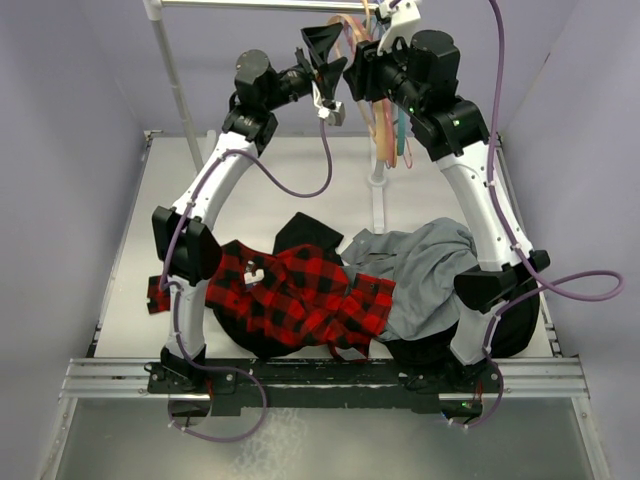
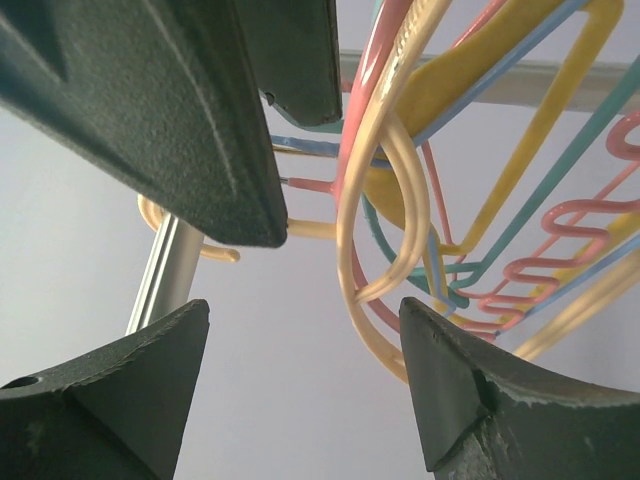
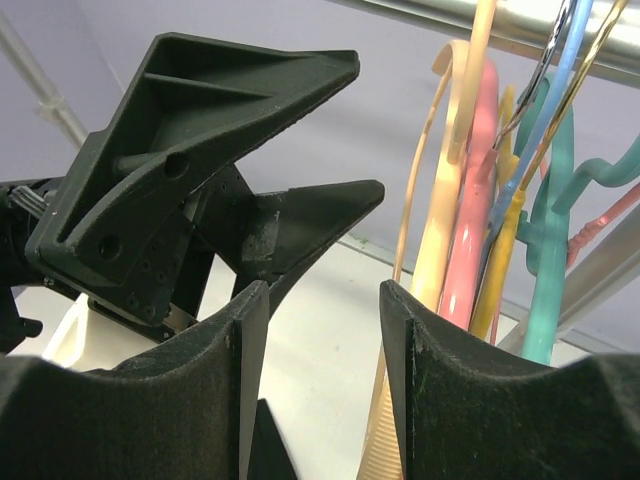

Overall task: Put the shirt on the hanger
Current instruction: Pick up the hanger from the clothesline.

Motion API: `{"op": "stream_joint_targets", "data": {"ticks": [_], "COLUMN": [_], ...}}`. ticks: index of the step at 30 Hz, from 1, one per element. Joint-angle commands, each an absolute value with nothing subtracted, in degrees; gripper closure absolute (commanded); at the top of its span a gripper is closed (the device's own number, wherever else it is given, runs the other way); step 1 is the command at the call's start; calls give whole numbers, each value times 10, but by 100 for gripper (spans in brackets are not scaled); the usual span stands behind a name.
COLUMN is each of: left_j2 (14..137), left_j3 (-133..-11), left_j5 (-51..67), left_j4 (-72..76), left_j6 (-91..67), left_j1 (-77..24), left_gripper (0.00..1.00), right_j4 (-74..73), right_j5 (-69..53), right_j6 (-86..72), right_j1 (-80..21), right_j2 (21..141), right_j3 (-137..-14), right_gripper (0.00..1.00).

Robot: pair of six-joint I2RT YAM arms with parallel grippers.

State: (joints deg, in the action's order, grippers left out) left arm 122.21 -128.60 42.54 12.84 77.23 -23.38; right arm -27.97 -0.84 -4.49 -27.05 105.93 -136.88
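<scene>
High beside the rail (image 1: 270,5), tips facing: left gripper (image 1: 330,58) spread wide, empty; right gripper (image 1: 358,78) partly parted, gripping nothing; tan hanger (image 3: 438,250) hung from the rail among coloured hangers (image 3: 545,250), long axis downward, just right of the right gripper's fingers, hence nearer that arm; plaid shirt (image 1: 300,295) heaped well below the rail, nearer the left arm's base.

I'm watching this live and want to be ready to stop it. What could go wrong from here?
1. The hanger hangs packed against the pink hanger and others, so the open left end effector might catch the wrong one, or two at once.
2. Both arms crowd the same spot at the rack, so the right end effector could bump the left.
</scene>
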Motion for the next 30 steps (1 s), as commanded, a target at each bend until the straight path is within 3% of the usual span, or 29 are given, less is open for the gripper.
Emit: {"op": "stream_joint_targets", "data": {"ticks": [1,12,18,25,27,30], "left_j2": [1179,1174,1173,1172,1172,1170], "left_j3": [-1284,-1276,-1274,-1271,-1270,-1267], "left_j5": [423,423,423,423,423,423], "left_j4": [153,153,155,154,155,155], "left_j6": [782,786,789,792,795,796], "left_j1": [-228,-224,-223,-221,-221,-220], "left_gripper": [20,20,20,20,20,20], "right_j4": [-280,-290,-292,-293,-291,-287], "right_j5": [5,94,111,115,118,125], "right_j6": [-50,-23,-10,-3,-1,5], "right_j1": [-272,-273,-278,-280,-280,-280], "right_j2": [1049,1063,1072,1075,1076,1077], "right_j3": [-1369,-1363,-1367,-1369,-1367,-1365], "right_gripper": [50,52,63,48,48,55]}}
